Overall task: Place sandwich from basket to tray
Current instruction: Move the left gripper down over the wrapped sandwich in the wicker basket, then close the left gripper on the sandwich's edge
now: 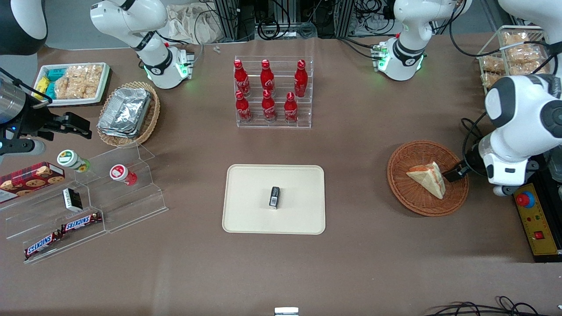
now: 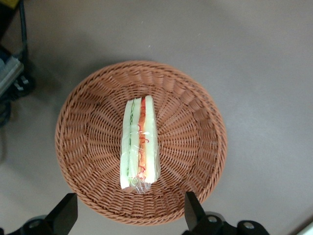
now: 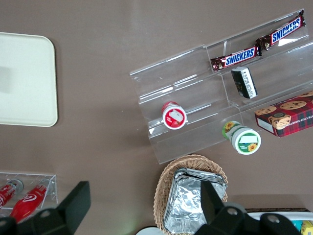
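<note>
The sandwich point(image 1: 428, 179) is a pale wrapped wedge with red-orange and green filling. It lies in the round reddish-brown wicker basket point(image 1: 399, 186) toward the working arm's end of the table. In the left wrist view the sandwich point(image 2: 140, 144) lies in the middle of the basket point(image 2: 195, 147). My left gripper point(image 1: 455, 172) hovers over the basket's rim beside the sandwich, apart from it. It is open and empty point(image 2: 129, 215), with its fingers point(image 2: 66, 214) spread wide. The cream-beige tray point(image 1: 246, 215) lies at mid-table and also shows in the right wrist view point(image 3: 24, 73).
A small black packet point(image 1: 274, 197) lies on the tray. A clear rack of red bottles point(image 1: 272, 90) stands farther from the camera than the tray. A yellow control box point(image 1: 538, 224) sits beside the basket at the table's edge. Clear snack shelves point(image 1: 88, 206) stand toward the parked arm's end.
</note>
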Robot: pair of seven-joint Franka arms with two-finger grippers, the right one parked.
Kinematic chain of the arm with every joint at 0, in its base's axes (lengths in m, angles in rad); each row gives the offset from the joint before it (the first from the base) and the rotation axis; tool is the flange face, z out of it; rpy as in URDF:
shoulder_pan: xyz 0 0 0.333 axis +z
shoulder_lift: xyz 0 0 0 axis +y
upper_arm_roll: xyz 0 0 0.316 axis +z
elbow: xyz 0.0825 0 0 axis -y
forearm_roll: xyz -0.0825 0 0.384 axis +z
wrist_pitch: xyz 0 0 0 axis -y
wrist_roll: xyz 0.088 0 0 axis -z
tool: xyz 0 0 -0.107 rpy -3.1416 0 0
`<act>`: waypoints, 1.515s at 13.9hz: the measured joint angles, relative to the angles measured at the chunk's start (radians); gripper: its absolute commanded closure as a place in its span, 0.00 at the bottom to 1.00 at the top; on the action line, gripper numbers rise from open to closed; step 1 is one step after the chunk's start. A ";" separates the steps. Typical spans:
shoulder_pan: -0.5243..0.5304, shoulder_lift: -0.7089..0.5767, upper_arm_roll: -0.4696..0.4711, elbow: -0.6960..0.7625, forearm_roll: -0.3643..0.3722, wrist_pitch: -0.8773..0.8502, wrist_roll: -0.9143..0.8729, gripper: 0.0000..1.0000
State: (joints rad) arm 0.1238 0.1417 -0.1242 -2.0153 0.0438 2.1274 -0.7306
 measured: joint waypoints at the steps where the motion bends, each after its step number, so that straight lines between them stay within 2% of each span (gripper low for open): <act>1: 0.000 0.000 0.000 -0.036 0.000 0.049 -0.021 0.02; 5: 0.000 0.016 0.000 -0.173 -0.003 0.227 -0.070 0.02; 14: 0.001 0.099 0.003 -0.188 -0.018 0.279 -0.085 0.02; 15: 0.001 0.109 0.003 -0.188 -0.021 0.284 -0.087 0.06; 16: 0.001 0.118 0.003 -0.188 -0.023 0.288 -0.096 0.21; 18: 0.001 0.135 0.003 -0.188 -0.023 0.291 -0.122 0.76; 19: 0.001 0.144 0.003 -0.187 -0.023 0.295 -0.129 0.99; 21: 0.001 0.156 0.003 -0.179 -0.023 0.301 -0.131 1.00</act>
State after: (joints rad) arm 0.1248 0.2976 -0.1216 -2.1946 0.0206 2.4287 -0.8615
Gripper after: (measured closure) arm 0.344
